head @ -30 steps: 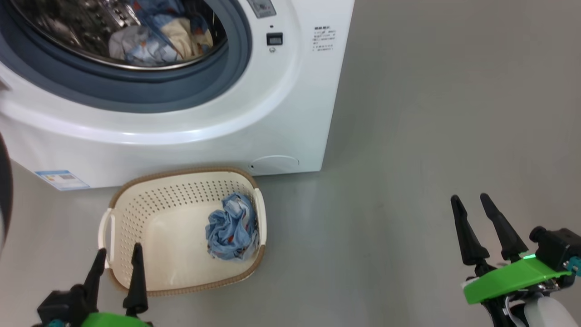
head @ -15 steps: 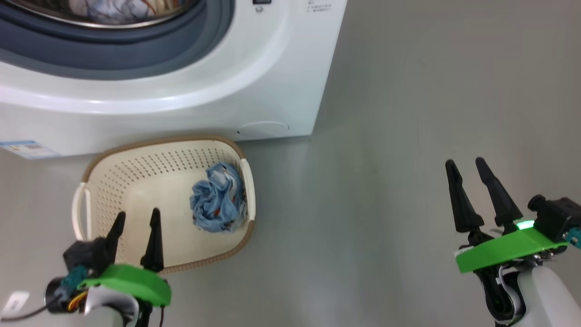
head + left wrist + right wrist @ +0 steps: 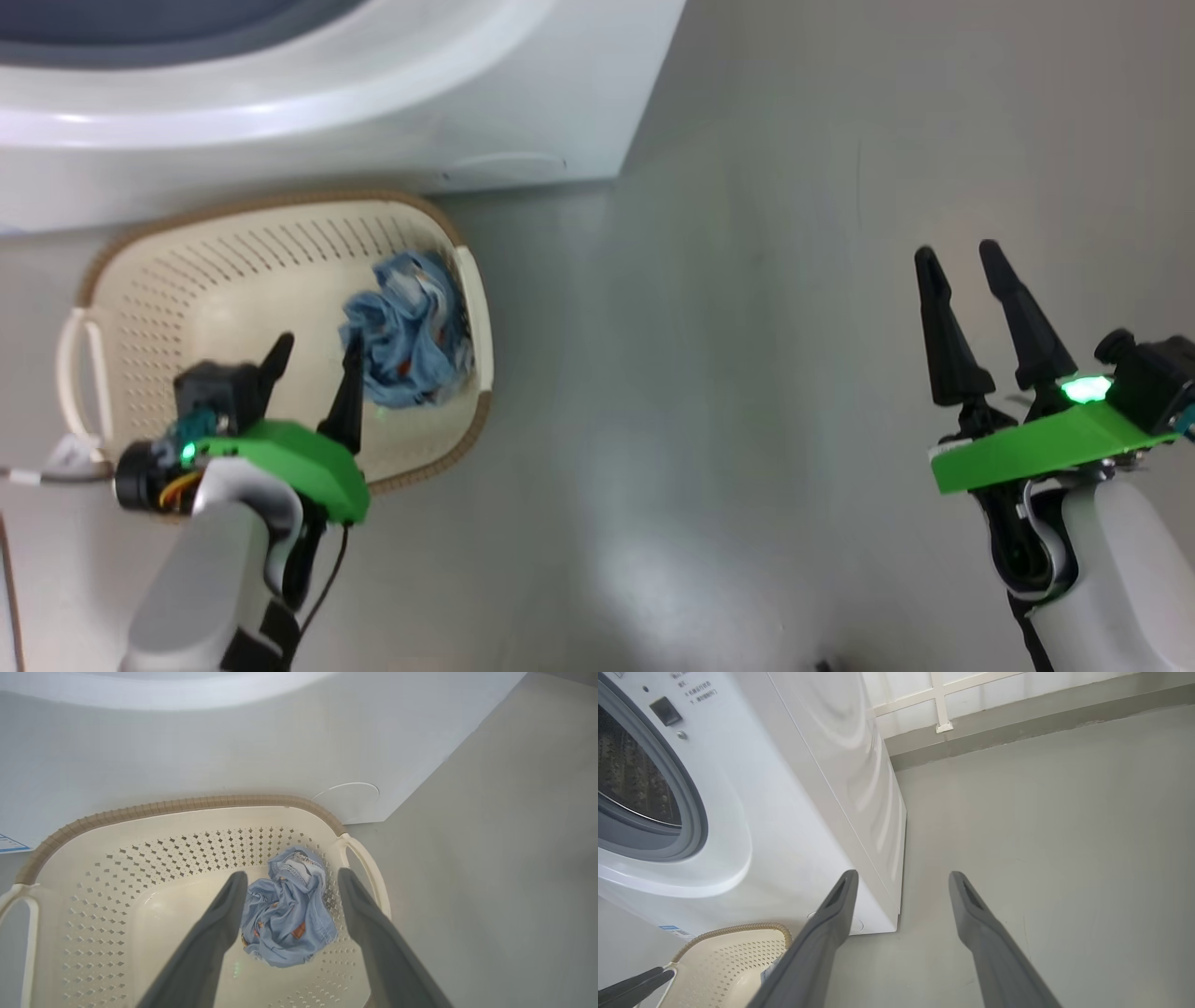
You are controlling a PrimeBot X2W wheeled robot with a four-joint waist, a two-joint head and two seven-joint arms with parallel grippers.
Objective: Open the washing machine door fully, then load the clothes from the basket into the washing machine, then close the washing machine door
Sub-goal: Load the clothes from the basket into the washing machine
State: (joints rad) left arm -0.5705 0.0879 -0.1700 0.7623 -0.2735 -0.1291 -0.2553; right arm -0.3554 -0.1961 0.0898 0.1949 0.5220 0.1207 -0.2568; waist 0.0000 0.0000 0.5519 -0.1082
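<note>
**Desk:** What are your left jaws doing?

**Operator:** I have them spread wide and holding nothing, hanging over the basket [image 3: 261,199]. On my left wrist feed the crumpled blue garment [image 3: 286,914] with orange prints lies straight ahead of the jaws. It is framed between the two fingers [image 3: 208,938], down on the basket's floor toward its right-hand end. From the head camera the right fingertip overlaps the edge of the cloth, and I can't tell whether it touches.

**Desk:** What sits around them?

**Operator:** The basket's white handle [image 3: 369,872] is just outside the right finger, and the brown rim curves across beyond both tips.

**Desk:** And the machine?

**Operator:** The washing machine [image 3: 187,751] stands just past the basket, ahead of the left jaws. Its round flap [image 3: 346,799] shows up beyond the right fingertip. A corner of the blue sticker [image 3: 8,843] is far out on the left finger's side.

**Desk:** Right side?

**Operator:** My right jaws are parted too, with nothing between them but bare grey floor [image 3: 747,327]. They hang well apart from the basket, which shows low and to the left of their left finger on my right wrist feed. Ahead and to the left of them the machine's mouth is uncovered, and I can see the grey gasket [image 3: 693,823] and the steel drum [image 3: 630,779]. Straight ahead the floor runs to a pale wall [image 3: 1017,688].
</note>
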